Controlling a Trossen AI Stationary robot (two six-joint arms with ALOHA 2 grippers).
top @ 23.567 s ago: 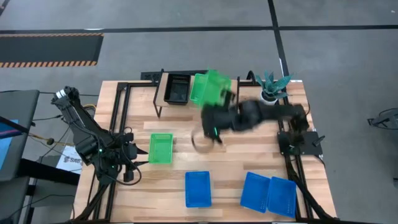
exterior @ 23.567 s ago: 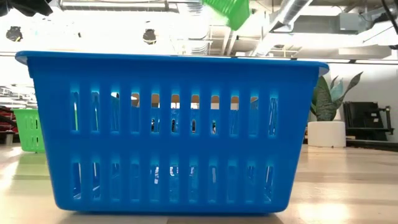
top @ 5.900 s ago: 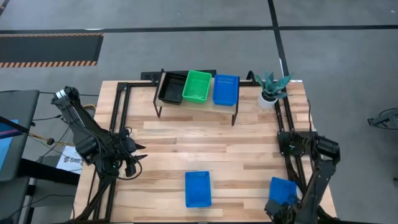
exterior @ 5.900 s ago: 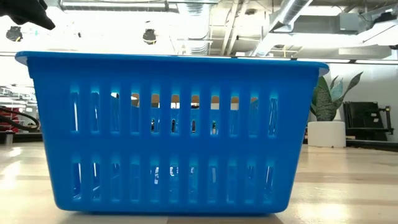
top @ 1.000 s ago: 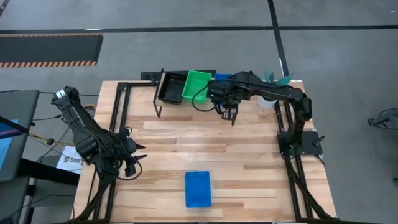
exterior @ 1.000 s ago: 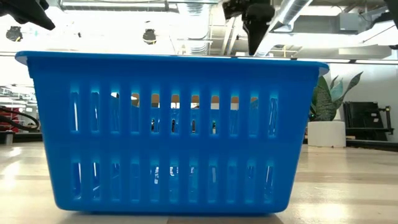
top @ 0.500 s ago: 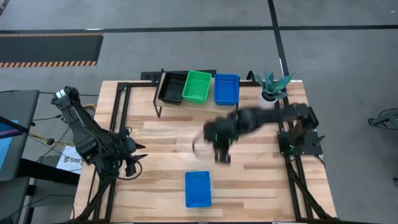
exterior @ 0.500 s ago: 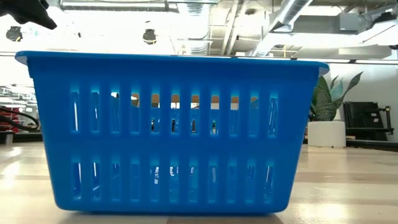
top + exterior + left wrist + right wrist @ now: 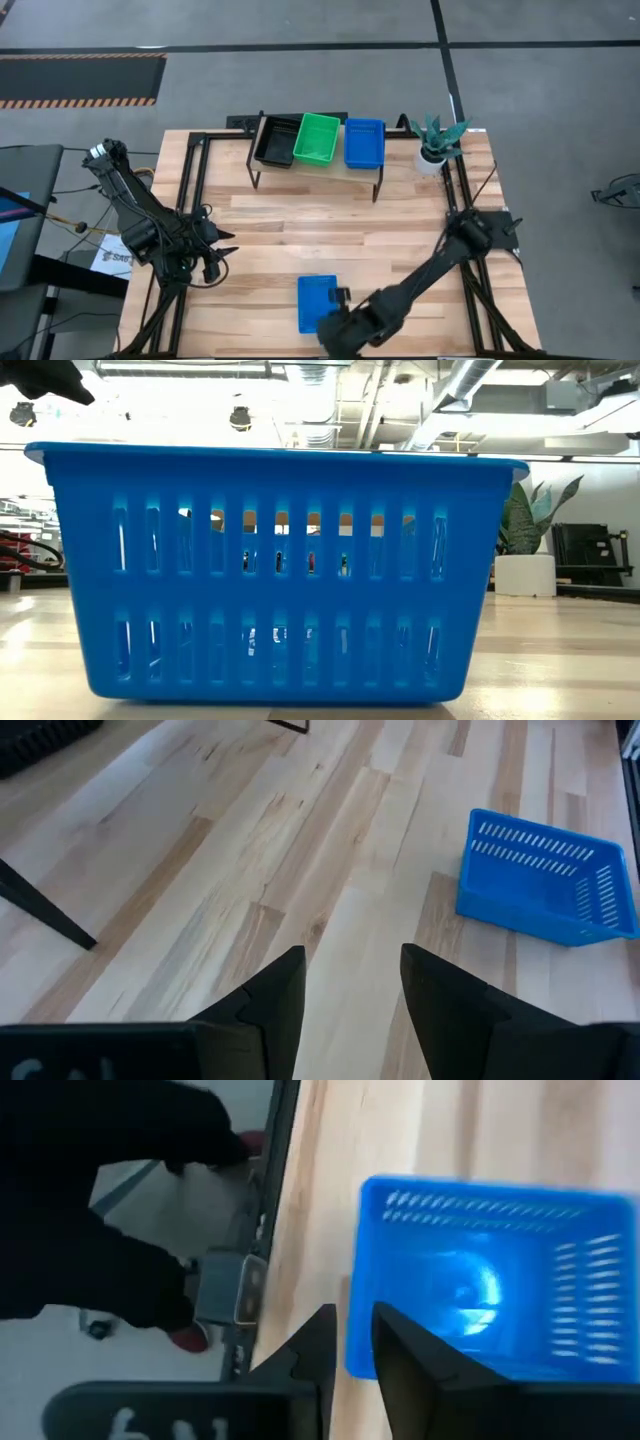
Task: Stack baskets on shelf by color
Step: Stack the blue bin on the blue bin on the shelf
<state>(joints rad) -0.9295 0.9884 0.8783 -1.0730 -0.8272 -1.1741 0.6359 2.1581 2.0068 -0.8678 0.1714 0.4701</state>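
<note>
On the shelf (image 9: 300,170) at the table's far edge sit a black basket (image 9: 277,143), a green one (image 9: 318,137) and a blue one (image 9: 364,143). Another blue basket (image 9: 316,303) stands on its base near the table's near edge, and it fills the low view (image 9: 280,570). My right gripper (image 9: 338,295) reaches down to this basket's near wall, and its fingers are open by a narrow gap (image 9: 355,1315). My left gripper (image 9: 218,256) waits open at the table's left edge (image 9: 350,960), with the basket (image 9: 545,880) ahead of it. My right gripper comes from above with one finger (image 9: 320,1345) outside and one finger (image 9: 400,1350) inside the blue basket's near wall. I cannot tell whether either finger touches the wall. The basket stands flat on the table.
A potted plant (image 9: 437,140) stands at the far right corner beside the shelf. The black frame rails (image 9: 190,200) run along the table's left and right edges. Bare wood (image 9: 330,225) lies between the shelf and the near basket.
My right arm has left the blue basket on the shelf and swung fast across the table toward the near edge. It has come down at the lone blue basket there. The baskets have kept their places.
</note>
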